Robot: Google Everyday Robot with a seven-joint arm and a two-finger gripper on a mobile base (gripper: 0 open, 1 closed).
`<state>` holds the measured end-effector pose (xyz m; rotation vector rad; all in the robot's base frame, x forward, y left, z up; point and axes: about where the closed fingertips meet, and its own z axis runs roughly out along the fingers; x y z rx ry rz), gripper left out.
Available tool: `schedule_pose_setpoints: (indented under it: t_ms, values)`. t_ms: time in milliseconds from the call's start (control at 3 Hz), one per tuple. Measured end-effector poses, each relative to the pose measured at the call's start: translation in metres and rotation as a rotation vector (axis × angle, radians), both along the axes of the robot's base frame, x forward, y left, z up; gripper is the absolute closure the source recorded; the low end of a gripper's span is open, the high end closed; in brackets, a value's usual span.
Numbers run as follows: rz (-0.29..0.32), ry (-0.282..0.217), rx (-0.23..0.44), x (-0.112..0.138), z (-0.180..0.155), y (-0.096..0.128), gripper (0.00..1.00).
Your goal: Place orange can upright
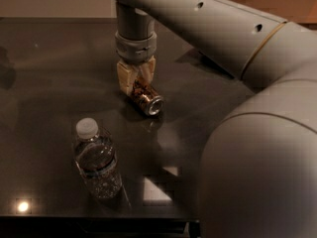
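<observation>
Orange can (pixel 147 97): far end hidden inside hand (pixel 136 82).

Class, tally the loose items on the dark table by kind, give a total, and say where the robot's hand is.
Drink cans: 1, the orange can, lying on its side.
Water bottles: 1, the water bottle, upright.
Total: 2.
The hand grips the can's far end.
</observation>
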<state>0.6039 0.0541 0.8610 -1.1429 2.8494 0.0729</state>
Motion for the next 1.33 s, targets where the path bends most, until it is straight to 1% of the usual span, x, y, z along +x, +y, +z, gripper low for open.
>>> schedule_pose_setpoints:
  t_ms: [333, 667, 1000, 1333]
  values:
    - [0.056, -0.035, 0.045, 0.003, 0.015, -0.003, 1.00]
    - [0.131, -0.086, 0.118, 0.007, 0.032, -0.009, 1.00]
    - [0.237, -0.183, 0.215, 0.005, 0.051, -0.017, 1.00]
    - [0.334, -0.319, 0.313, 0.004, 0.071, -0.026, 1.00]
